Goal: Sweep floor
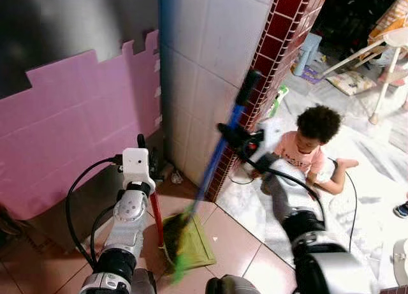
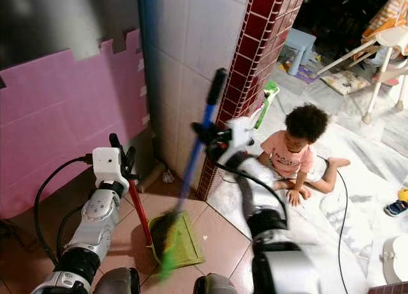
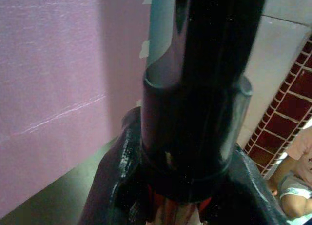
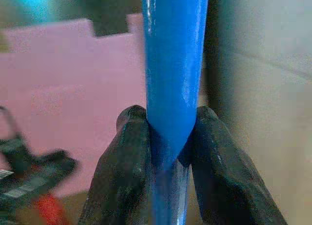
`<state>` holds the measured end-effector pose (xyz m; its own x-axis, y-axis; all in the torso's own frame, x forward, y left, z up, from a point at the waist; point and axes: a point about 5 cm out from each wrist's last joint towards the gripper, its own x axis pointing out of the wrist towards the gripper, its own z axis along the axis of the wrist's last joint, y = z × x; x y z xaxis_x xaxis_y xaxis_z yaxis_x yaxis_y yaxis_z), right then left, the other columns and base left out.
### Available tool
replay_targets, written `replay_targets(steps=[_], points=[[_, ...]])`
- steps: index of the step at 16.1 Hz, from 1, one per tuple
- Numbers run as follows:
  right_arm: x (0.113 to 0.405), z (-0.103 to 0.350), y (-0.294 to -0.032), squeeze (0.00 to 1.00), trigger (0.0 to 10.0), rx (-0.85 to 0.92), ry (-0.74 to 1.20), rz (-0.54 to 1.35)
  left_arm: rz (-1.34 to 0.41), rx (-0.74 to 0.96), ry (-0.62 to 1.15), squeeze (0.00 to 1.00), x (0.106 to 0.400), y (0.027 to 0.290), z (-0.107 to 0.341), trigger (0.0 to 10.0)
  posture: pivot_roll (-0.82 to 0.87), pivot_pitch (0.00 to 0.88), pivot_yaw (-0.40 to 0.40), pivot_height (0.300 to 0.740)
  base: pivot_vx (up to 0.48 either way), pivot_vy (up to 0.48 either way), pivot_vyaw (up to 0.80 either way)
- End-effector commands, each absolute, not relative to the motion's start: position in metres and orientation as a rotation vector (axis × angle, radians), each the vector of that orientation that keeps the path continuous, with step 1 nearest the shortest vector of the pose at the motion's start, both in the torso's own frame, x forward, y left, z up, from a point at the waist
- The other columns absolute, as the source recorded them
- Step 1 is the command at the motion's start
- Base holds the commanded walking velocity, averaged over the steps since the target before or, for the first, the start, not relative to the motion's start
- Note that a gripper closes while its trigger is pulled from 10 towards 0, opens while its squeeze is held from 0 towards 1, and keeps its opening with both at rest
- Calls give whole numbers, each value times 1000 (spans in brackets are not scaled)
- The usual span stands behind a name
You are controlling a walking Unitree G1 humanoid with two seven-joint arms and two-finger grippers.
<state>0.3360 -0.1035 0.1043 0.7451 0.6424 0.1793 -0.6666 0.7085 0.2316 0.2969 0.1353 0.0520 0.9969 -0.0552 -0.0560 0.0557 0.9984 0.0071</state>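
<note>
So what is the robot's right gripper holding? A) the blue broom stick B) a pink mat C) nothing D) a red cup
A: in the right wrist view the two black fingers of the right gripper are shut on the blue broom stick, and its green bristles sit at the green dustpan.

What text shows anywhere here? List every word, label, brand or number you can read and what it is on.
None can be read. The blue broom handle, the red dustpan handle, the green dustpan and the pink foam mat all look plain, and the person's pink shirt has print too small to read.
</note>
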Motion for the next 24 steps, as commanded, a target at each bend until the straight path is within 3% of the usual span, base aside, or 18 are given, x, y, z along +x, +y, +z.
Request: replay_targets(steps=[1,8,12,18,24], points=[[343,126,-104,0,10000,342,-172,737,-93,28,-4,0,303,131,66,10000,-111,9,-76,740,0,0,0],[355,204,-107,0,10000,187,-529,653,-113,92,2,0,301,157,72,10000,-59,50,25,740,0,0,0],[360,216,-117,0,10000,107,-576,608,-109,107,13,0,300,163,72,10000,-51,49,28,740,0,0,0],[357,189,-132,0,10000,-116,-499,594,-119,108,6,0,296,159,74,10000,-44,60,1,740,0,0,0],[346,134,-138,0,10000,-149,-319,574,-124,109,-12,0,292,152,77,10000,-35,112,-39,740,0,0,0]])
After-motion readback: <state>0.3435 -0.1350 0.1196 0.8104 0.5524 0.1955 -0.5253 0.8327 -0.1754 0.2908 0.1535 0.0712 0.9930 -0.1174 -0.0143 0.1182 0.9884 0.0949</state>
